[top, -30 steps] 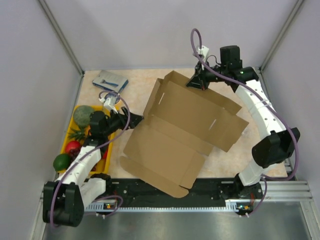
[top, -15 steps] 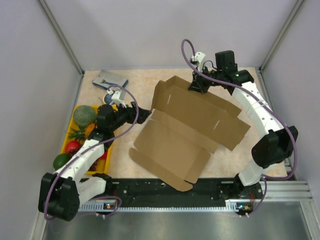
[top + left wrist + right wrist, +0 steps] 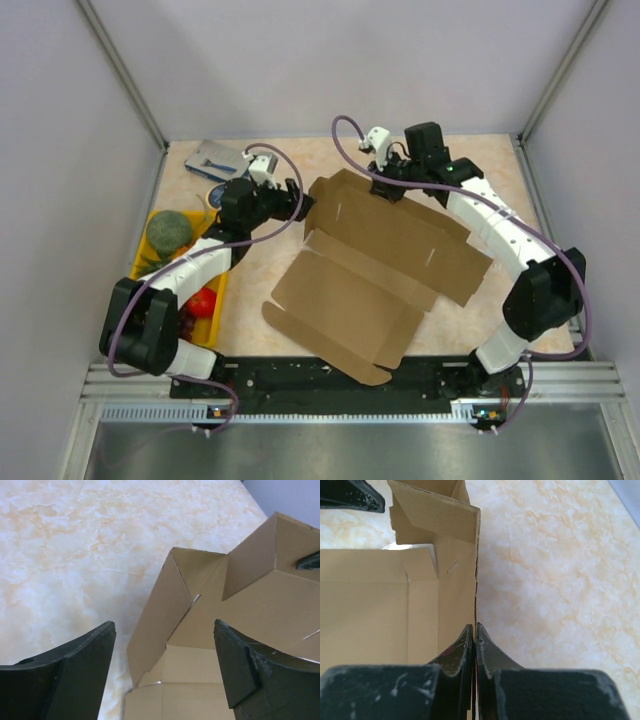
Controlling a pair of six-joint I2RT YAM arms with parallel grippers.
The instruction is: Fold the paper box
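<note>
The paper box (image 3: 375, 265) is a brown corrugated cardboard mailer, half unfolded, lying across the middle of the table with its far walls raised. My right gripper (image 3: 381, 187) is shut on the box's far upright wall; in the right wrist view the thin cardboard edge (image 3: 476, 580) runs straight into the closed jaws of my right gripper (image 3: 475, 630). My left gripper (image 3: 297, 200) is open at the box's far left corner. In the left wrist view the raised corner flap (image 3: 160, 620) stands between the spread fingers of my left gripper (image 3: 165, 635), not touching them.
A blue-grey flat packet (image 3: 222, 160) lies at the far left corner. A yellow tray (image 3: 143, 256) with a green melon (image 3: 168, 229), a red fruit (image 3: 203, 301) and other fruit sits at the left edge. Grey walls enclose the table.
My left gripper has moved up and right to the box's far left corner. My right gripper has lowered the held wall, and the box sits about where it was.
</note>
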